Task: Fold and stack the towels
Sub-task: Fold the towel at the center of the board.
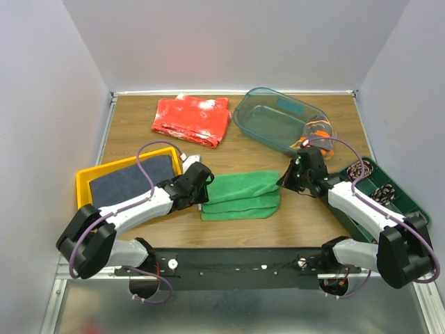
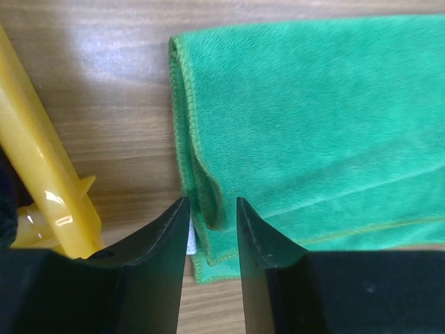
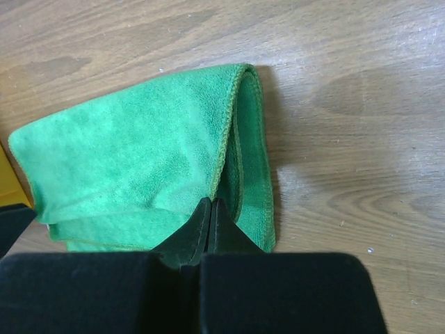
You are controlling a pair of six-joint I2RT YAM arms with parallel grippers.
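Top view: one folded green towel (image 1: 240,196) lies in the middle of the table (image 1: 135,132), with the left jaws at its left edge and the right jaws at its right. One dark towel (image 1: 132,181) lies in the yellow tray (image 1: 83,182) at the left. One red cloth (image 1: 192,120) lies far.

Left wrist: jaws parted, released, straddling the towel's hem.

Right wrist: jaws clenched together at the towel's folded edge.
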